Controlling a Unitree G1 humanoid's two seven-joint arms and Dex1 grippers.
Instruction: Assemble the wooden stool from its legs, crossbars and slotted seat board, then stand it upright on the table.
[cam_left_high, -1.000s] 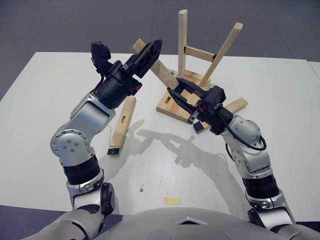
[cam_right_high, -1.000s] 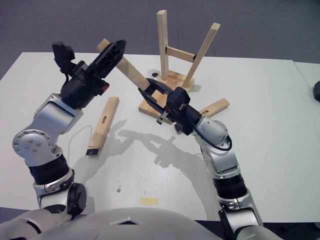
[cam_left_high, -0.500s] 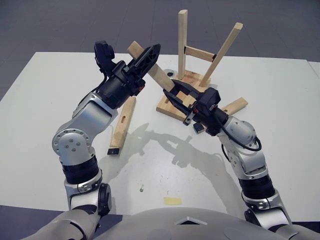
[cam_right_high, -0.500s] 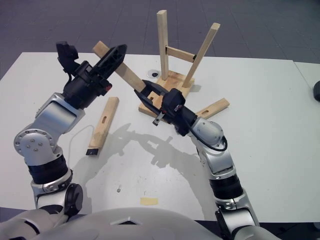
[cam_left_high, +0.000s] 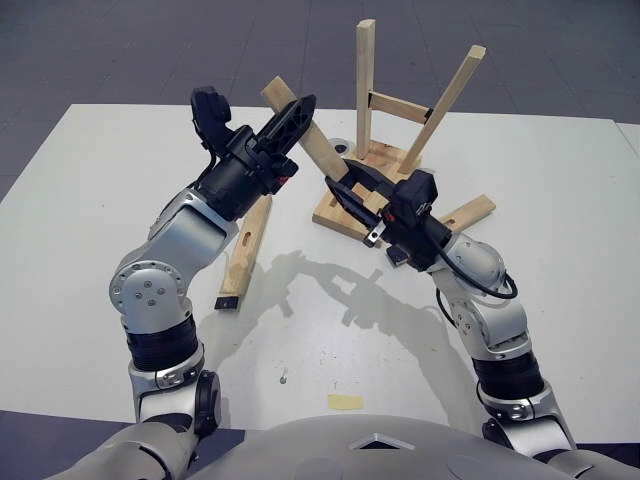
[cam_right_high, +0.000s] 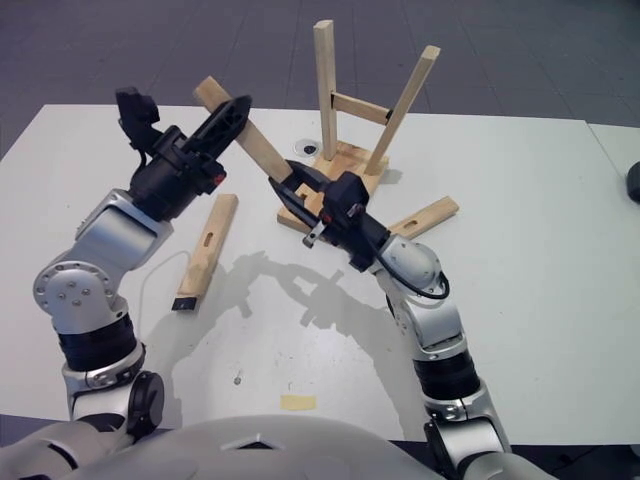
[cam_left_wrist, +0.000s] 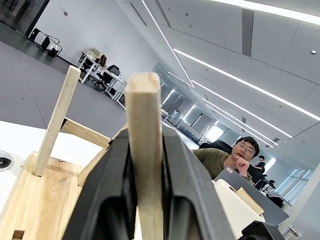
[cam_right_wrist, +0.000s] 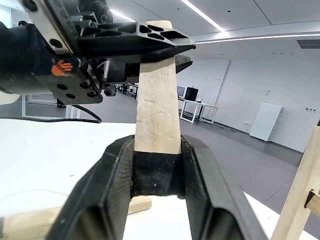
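Wooden leg (cam_left_high: 323, 150) is held aloft on a slant. Its top end points up and away to the robot's left, its foot end down toward the seat board (cam_left_high: 335, 218) lying on the table (cam_left_high: 90, 180). Left gripper (cam_left_high: 300, 108) is clamped high on the shaft. Right gripper (cam_left_high: 338, 186) is clamped near the foot, well above the table. The long axis runs from one gripper to the other. The right arm is nearer the board, and it held the leg before the left gripper closed on it.

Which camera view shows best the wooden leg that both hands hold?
The left eye view: the leg shows almost end to end, with the left hand shut near its upper end and the right hand shut lower. The right eye view shows the same. Each wrist view shows a short stretch clamped in that hand.
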